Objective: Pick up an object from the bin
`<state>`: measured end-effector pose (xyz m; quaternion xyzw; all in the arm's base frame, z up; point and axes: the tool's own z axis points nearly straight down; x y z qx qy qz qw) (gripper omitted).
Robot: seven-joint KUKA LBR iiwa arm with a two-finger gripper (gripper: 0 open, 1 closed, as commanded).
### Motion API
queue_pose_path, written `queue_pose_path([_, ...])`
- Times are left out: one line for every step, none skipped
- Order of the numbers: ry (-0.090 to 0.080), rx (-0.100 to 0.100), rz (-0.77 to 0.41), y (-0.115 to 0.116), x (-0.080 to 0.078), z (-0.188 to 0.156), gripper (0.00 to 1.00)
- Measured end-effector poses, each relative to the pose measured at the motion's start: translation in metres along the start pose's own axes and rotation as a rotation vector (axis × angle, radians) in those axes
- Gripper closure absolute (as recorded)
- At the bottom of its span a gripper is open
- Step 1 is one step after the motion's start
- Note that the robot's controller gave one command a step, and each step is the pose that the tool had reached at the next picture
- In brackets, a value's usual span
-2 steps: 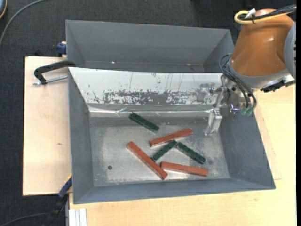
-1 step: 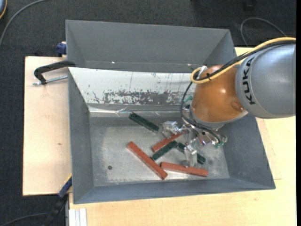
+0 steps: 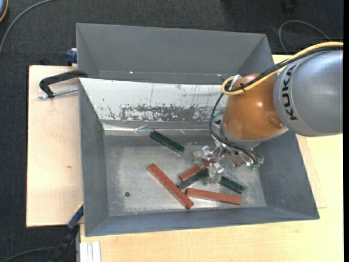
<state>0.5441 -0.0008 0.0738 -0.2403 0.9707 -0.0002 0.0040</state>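
Note:
My gripper (image 3: pixel 214 167) hangs low in the right half of the bin, its metal fingers down among a small cluster of sticks. Right under the fingers lie a short red-brown stick (image 3: pixel 191 174) and a dark green stick (image 3: pixel 197 179) crossing beside it. Another dark green stick (image 3: pixel 232 184) lies just to the right of the fingertips. A long red-brown stick (image 3: pixel 213 196) rests flat in front of them. Whether anything sits between the fingers is hidden by the cluster.
A long red-brown stick (image 3: pixel 170 186) lies diagonally left of the cluster, and a dark green stick (image 3: pixel 167 141) rests near the back wall. The arm's orange cover and cables hang over the bin's right side.

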Motion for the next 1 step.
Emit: queue_pose_path([-0.005, 0.003, 0.055, 0.0010, 0.0146, -0.1383, 1.00])
